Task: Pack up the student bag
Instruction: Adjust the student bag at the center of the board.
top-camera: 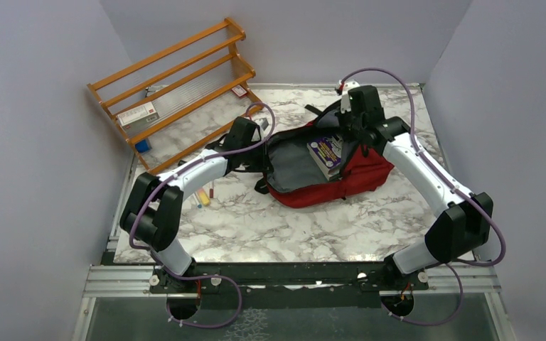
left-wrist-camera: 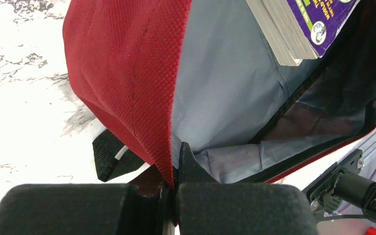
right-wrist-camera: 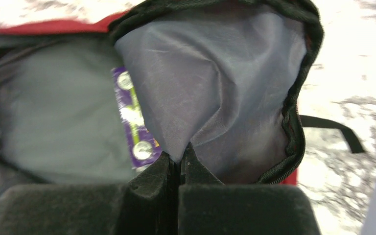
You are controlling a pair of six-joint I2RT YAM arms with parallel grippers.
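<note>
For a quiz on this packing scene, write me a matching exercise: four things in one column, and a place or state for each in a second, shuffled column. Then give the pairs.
Things:
1. student bag
2. purple book
3. wooden rack
4. left gripper

Places or states:
A. shut on a red fabric edge
B. at the far left corner of the table
C. lying open in the middle of the table
D. inside the bag's open compartment

Pairs: 1-C; 2-D; 3-B; 4-A
</note>
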